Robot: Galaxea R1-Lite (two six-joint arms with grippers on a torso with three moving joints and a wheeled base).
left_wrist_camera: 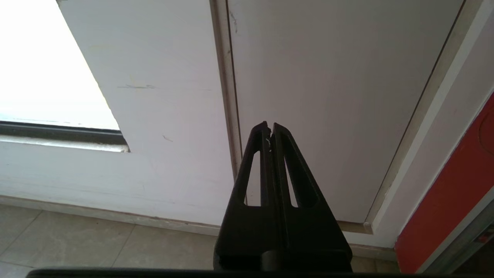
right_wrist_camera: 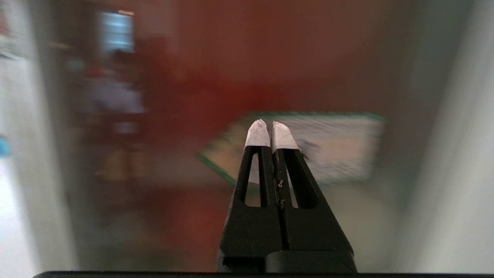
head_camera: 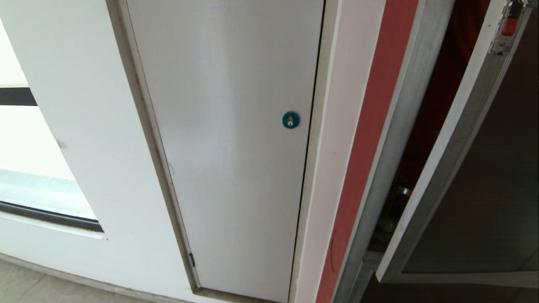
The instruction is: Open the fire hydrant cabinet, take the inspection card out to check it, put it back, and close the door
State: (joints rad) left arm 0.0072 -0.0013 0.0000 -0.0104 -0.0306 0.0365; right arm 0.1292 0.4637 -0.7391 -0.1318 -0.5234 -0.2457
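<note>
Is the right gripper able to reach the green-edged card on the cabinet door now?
Probably yes. The right gripper, shut and empty, points at the green-edged card on the door with nothing between them, though blur hides how near it is.

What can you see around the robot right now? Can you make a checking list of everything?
Surface: tiled floor below the white wall.
Job's things: fire hydrant cabinet stands open, red inside; its door is swung out, a small red latch near the top. A green-edged card shows blurred in the right wrist view. Inspection card: likely this green-edged card.
Clutter: nothing seen.
Grippers: left gripper shut and empty, facing the grey-white door; right gripper shut, holding nothing.
Cables: nothing seen.
Surroundings: round blue lock on the grey-white door; window at left.
</note>
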